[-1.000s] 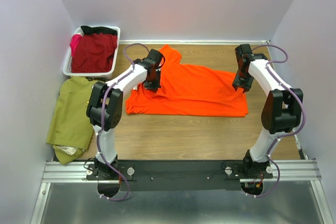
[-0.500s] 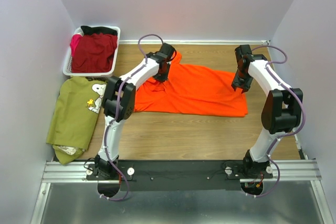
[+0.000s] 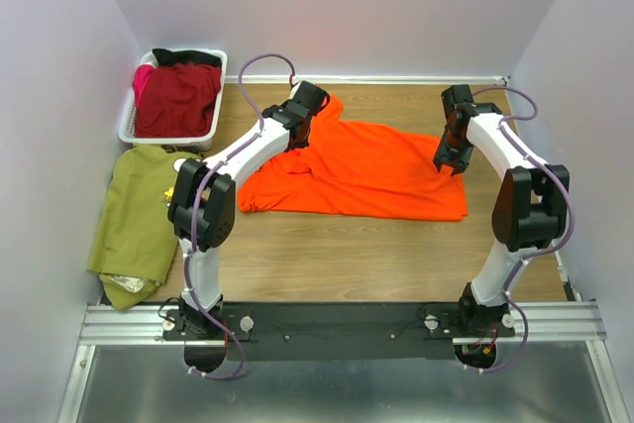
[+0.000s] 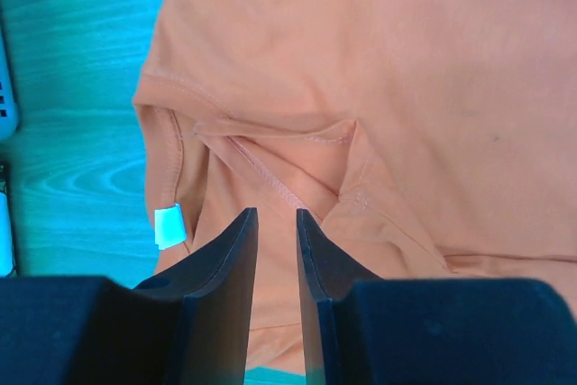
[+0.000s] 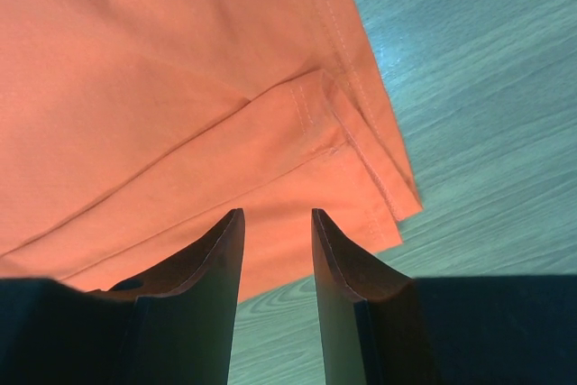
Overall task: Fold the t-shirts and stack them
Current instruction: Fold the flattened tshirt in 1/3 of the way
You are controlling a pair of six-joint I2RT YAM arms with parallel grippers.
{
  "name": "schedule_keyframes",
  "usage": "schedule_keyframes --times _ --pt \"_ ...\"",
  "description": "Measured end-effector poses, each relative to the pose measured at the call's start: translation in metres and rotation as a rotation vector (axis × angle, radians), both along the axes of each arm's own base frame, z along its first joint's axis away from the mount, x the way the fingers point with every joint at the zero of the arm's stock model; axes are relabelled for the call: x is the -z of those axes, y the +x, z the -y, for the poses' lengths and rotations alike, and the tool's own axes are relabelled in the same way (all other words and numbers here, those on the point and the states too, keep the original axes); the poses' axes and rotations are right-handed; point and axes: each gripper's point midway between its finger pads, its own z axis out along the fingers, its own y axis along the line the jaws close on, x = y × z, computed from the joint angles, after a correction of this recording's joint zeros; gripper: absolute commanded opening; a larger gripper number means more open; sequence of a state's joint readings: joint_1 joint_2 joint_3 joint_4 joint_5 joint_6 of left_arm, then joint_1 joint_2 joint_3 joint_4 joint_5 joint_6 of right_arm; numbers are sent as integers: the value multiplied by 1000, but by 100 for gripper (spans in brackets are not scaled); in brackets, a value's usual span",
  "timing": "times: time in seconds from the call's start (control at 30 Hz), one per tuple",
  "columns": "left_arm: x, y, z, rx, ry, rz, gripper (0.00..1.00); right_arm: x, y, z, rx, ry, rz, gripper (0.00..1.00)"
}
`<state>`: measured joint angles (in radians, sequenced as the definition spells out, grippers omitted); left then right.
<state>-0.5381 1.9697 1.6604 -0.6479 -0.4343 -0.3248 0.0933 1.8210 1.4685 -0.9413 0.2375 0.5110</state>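
The orange t-shirt (image 3: pixel 367 170) lies spread on the wooden table, its left part rumpled with a sleeve folded over (image 4: pixel 288 146). My left gripper (image 3: pixel 295 138) hovers over that rumpled left end, its jaws (image 4: pixel 277 215) a little apart with nothing between them. A white tag (image 4: pixel 169 225) shows at the shirt's edge. My right gripper (image 3: pixel 446 163) hangs over the shirt's right hem corner (image 5: pixel 361 160), open (image 5: pixel 277 215) and empty. A dark red t-shirt (image 3: pixel 178 96) fills the basket. An olive green t-shirt (image 3: pixel 139 215) lies folded at the left.
The white slatted basket (image 3: pixel 126 128) stands at the far left corner, against the wall. Walls close in the table on the left, back and right. Bare wood (image 3: pixel 347 255) lies between the orange shirt and the arm bases.
My left gripper has shifted toward the back over the shirt's left end and its jaws have parted. The right arm has barely moved.
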Motion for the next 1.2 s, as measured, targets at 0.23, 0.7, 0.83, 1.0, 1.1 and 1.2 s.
schedule_keyframes --times 0.23,0.7,0.83,1.0,1.1,1.2 --pt "30 -23 -7 0 13 -94 30 4 0 -2 -10 2 -11 43" --pt "81 -56 4 68 -38 -280 29 5 1 -4 -12 3 -10 43" --pt "95 -55 9 81 -38 -318 28 5 1 -5 -15 3 -9 43" --pt "94 -43 16 83 -49 -298 28 5 1 -5 -15 3 -9 43" --pt "92 -34 19 79 -45 -280 28 5 1 -5 -15 3 -9 43" --pt "84 -8 25 71 -28 -222 28 5 1 -5 -15 3 -9 43"
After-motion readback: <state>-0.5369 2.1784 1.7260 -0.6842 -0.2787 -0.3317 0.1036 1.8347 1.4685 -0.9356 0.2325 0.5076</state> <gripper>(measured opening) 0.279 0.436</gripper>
